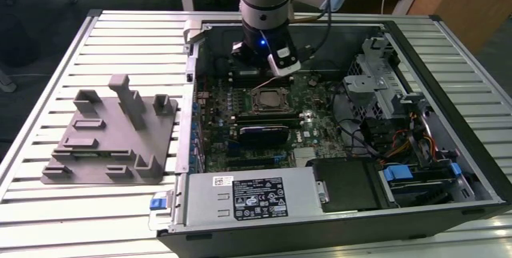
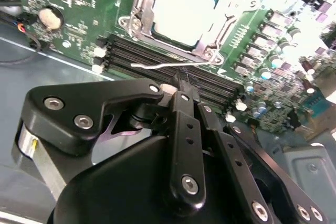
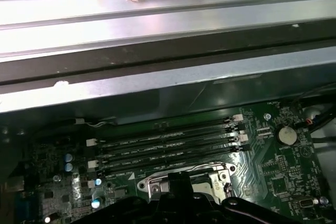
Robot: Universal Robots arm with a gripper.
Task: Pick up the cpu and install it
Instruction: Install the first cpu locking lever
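1. CPU [image 2: 184,11] is seen seated in the silver socket frame [image 2: 207,51] on the green motherboard [image 2: 79,3], inside the open computer case [image 1: 448,120].
2. The gripper [image 2: 181,85] is held above the memory slots [image 2: 142,51] just beside the socket; its fingers are drawn together, with nothing held.
3. A grey fixture block [image 1: 108,144] is seen on the slatted table [image 1: 80,210], towards the exterior view's left.

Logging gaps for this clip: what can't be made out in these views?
- Gripper fingertips: second wrist view, hidden behind its own black linkage.
- Cpu surface: second wrist view, washed out by glare.
- Cpu in the first wrist view: covered by the gripper body.
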